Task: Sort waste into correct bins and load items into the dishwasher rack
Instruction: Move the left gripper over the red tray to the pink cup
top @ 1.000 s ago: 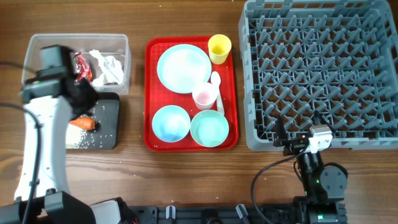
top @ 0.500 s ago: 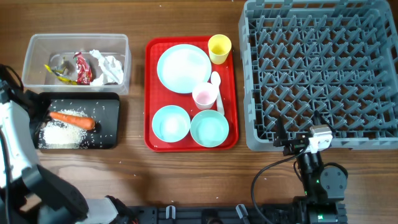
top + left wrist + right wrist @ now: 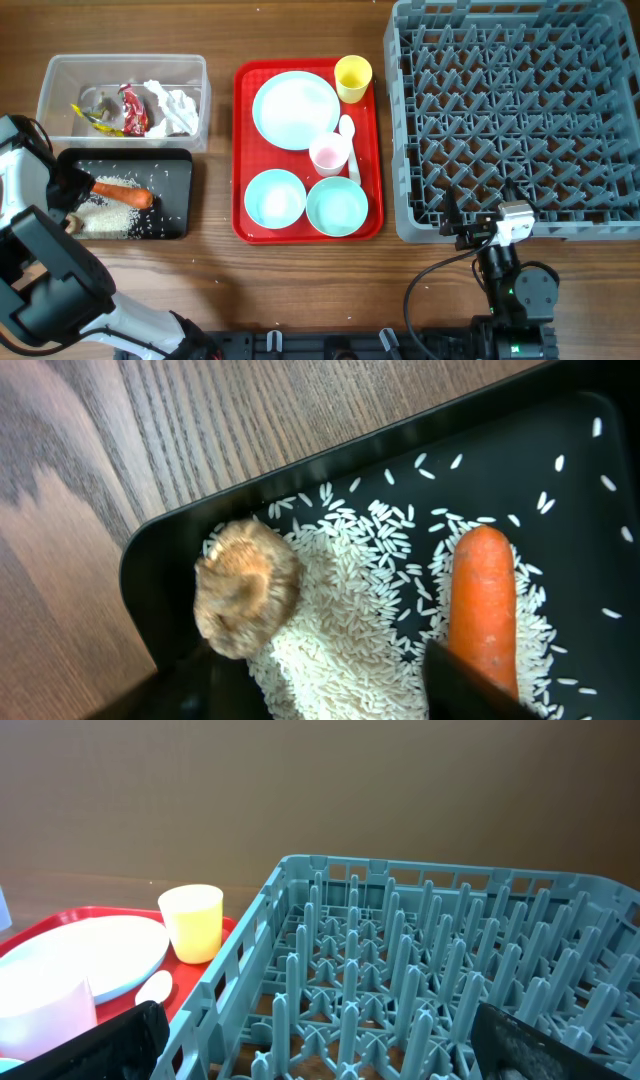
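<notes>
Your left gripper (image 3: 330,695) spread wide over rice (image 3: 340,630) in black tray (image 3: 560,450), lump (image 3: 245,600) by one finger, carrot (image 3: 483,610) by the other; right gripper (image 3: 320,1045) wide too, facing rack (image 3: 420,970)

The tapered carrot (image 3: 483,610) is orange, the scattered rice grains (image 3: 340,635) white, the small food lump (image 3: 245,590) mottled brown, the shallow rectangular tray (image 3: 560,520) black. The wooden tabletop (image 3: 150,430) shows streaked brown grain.
</notes>
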